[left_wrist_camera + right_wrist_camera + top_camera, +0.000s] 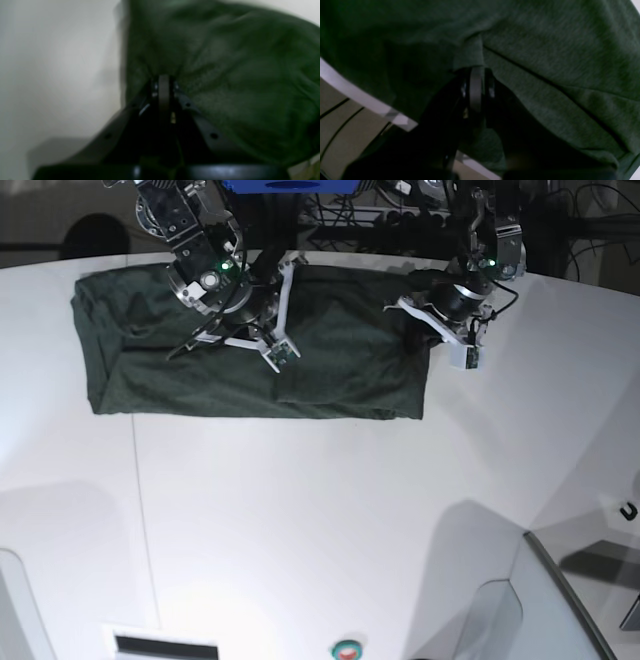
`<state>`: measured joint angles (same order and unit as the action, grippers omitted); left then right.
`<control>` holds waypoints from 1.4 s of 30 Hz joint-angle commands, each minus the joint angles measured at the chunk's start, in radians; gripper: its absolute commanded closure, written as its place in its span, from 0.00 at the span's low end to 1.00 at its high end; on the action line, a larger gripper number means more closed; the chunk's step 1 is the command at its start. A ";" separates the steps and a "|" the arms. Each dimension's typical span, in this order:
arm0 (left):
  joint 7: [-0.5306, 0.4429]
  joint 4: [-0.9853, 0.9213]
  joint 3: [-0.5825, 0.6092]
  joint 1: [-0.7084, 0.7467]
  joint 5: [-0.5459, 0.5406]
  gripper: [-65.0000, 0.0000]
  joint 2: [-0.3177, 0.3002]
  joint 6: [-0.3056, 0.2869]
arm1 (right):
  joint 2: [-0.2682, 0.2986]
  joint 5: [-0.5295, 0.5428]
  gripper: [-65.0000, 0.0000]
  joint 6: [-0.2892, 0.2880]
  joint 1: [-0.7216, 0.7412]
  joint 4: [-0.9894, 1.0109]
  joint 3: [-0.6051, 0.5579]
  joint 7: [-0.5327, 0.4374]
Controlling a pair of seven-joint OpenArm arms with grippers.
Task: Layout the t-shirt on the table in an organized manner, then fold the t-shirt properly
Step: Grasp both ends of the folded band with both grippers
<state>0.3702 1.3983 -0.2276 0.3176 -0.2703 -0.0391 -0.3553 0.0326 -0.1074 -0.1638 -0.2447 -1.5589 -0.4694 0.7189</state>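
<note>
The dark green t-shirt (330, 370) lies spread as a wide rectangle on the far part of the white table (320, 510). In the base view both arms reach over its far edge, the right arm (215, 280) near the middle and the left arm (460, 295) at the shirt's right end. In the left wrist view my left gripper (163, 77) is shut, and the t-shirt (225, 75) bunches at its fingertips. My right gripper (476, 70) is shut on a raised fold of the t-shirt (545, 50).
A thin seam line (140, 510) runs down the table's left side. Cables (580, 220) and a blue object (290, 185) sit behind the curved far edge. A round button (347, 648) and a white box (165, 645) are at the near edge, with a grey panel (560, 580) at the front right.
</note>
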 commanded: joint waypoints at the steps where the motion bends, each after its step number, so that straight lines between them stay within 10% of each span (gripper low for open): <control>1: 0.010 -0.010 -0.002 -0.015 0.007 1.00 -0.008 0.006 | -0.009 0.007 0.96 0.007 0.008 -0.053 -0.002 -0.023; 5: 0.010 -0.007 -0.046 -0.030 0.007 1.00 -0.025 0.006 | -0.010 0.008 0.92 0.004 -0.031 -0.213 0.087 -0.014; 9: 0.013 0.039 -0.089 -0.031 0.007 1.00 -0.026 0.006 | -0.003 0.179 0.57 -0.009 -0.038 -0.291 0.317 -0.011; 15: 0.013 0.063 -0.103 -0.045 0.006 1.00 -0.043 0.006 | 0.097 0.661 0.35 -0.310 -0.006 -0.114 0.756 0.109; 22: 0.017 0.210 -0.218 -0.045 0.007 1.00 -0.051 -0.001 | 0.215 0.739 0.35 -0.534 0.104 0.246 0.953 0.189; 32: -0.006 0.068 -0.263 0.001 0.007 1.00 -0.180 -0.072 | 0.243 0.739 0.34 -0.534 0.204 0.496 1.019 0.287; 42: -0.268 -0.138 -0.203 -0.002 0.007 1.00 -0.207 -0.072 | 0.166 0.740 0.34 -0.534 0.206 0.504 1.018 0.396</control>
<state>0.1402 1.2427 -0.4290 0.3222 -0.2523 -0.2356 -0.4194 0.2039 0.6872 -0.7006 -0.0307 -1.0595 0.5526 1.0519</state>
